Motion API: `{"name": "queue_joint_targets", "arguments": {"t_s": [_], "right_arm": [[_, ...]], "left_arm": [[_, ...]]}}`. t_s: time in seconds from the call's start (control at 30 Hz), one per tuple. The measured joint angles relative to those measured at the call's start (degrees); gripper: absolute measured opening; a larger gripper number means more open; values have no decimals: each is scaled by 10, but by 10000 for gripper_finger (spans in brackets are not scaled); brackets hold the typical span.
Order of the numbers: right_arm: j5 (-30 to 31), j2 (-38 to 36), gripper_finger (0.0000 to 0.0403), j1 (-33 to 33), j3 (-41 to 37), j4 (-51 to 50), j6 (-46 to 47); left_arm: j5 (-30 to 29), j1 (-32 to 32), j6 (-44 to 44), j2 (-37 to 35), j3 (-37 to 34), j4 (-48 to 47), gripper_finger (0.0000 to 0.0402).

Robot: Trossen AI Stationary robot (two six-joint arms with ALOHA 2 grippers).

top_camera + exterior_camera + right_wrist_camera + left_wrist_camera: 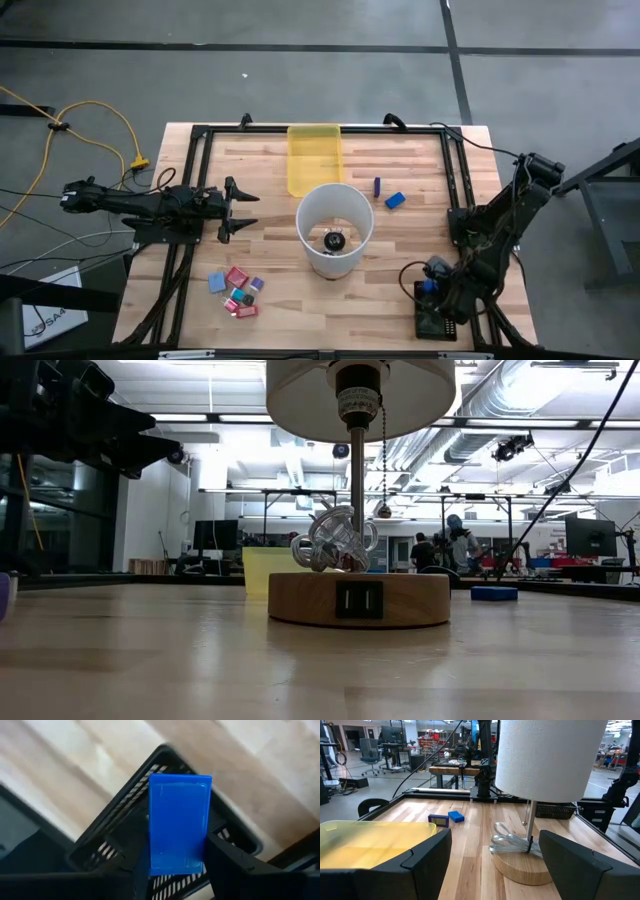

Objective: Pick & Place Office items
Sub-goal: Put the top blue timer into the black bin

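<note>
Several tiny office items, pink, red, purple and light blue [237, 291], lie in a cluster on the wooden table near its front left. A bright-blue piece [394, 200] and a purple one [377, 186] lie right of the white-shaded lamp [335, 228]. My right gripper [432, 292] hangs over a black mesh basket [115, 840] at the table's front right, shut on a flat blue rectangular piece [177, 820]. My left gripper [238, 210] waits open and level at the table's left, facing the lamp. My right gripper pinches the blue piece between its two fingers, which lie on its two long edges [156, 857] near one end. The fingers come from above, pointing steeply down. The piece is lifted clear above the basket, and its free end sticks out past the fingertips.
The lamp stands mid-table on a round wooden base [357, 600], with a coiled clear cord and a pull chain under the shade. A yellow translucent tray [314, 158] lies at the far edge behind it. A black frame [195, 160] rims the table. People stand in the room beyond.
</note>
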Motion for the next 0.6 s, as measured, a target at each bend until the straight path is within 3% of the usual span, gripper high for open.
{"name": "queue_joint_targets", "arguments": {"t_s": [0.3, 0.6], "right_arm": [[0, 5, 148, 33, 0, 25, -15], [0, 60, 148, 40, 0, 45, -15]], "left_arm": [[0, 0, 0, 0, 0, 0, 293], [0, 0, 0, 0, 0, 0, 293]]}}
